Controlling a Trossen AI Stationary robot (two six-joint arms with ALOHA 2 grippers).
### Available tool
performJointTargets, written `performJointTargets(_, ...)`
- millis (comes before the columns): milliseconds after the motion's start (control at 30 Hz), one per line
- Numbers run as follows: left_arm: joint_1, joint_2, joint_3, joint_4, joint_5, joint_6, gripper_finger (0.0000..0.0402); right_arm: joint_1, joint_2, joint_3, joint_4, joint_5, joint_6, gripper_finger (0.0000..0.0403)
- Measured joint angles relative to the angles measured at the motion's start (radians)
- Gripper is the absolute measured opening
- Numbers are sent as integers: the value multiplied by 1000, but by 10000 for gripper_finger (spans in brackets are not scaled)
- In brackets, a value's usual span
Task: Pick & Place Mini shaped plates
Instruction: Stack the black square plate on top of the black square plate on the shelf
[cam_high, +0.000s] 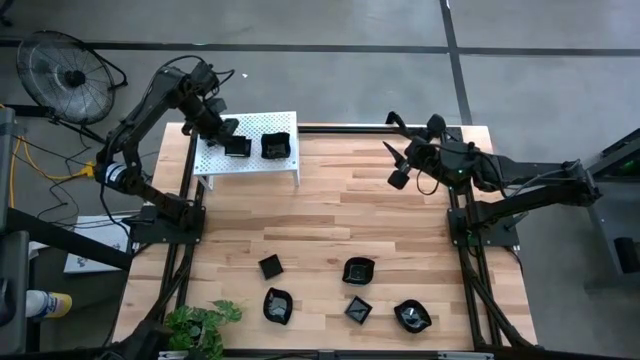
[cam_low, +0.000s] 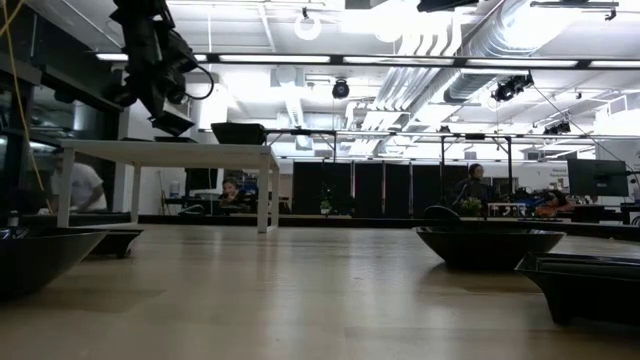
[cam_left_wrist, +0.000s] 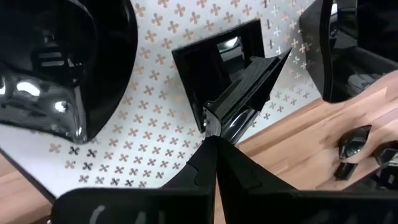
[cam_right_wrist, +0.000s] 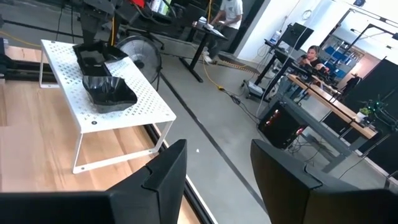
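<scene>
Counter (cam_high: 330, 215): a wooden top with five small black plates near its front edge.
Shelf (cam_high: 250, 150): white with holes, at the back left corner.
Right tool (cam_high: 392, 165): up over the back right, fingers partly open, holding nothing.
Left tool (cam_high: 228, 135): over the shelf, fingers pinched together, maybe on the rim of the square plate (cam_left_wrist: 217, 59).
Wavy plate (cam_high: 275, 146): sits on the shelf, just beside the square one.

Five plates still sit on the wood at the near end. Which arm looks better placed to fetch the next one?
Probably the right. The right gripper hangs open and empty over the table, while the left gripper is at the square plate on the white shelf.
</scene>
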Motion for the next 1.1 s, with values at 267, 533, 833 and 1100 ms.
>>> performJointTargets(267, 0, 0, 0, 22, -7, -7, 0, 0, 0, 0, -26, 0, 2, 174)
performJointTargets(533, -20, 7, 0, 32, -18, -29, 0, 0, 0, 0, -34, 0, 2, 174)
performJointTargets(833, -34, 27, 0, 52, -43, -34, 0, 0, 0, 0, -35, -1, 0, 174)
performJointTargets(1100, -35, 27, 0, 59, -53, -22, 0, 0, 1, 0, -51, -1, 1, 173)
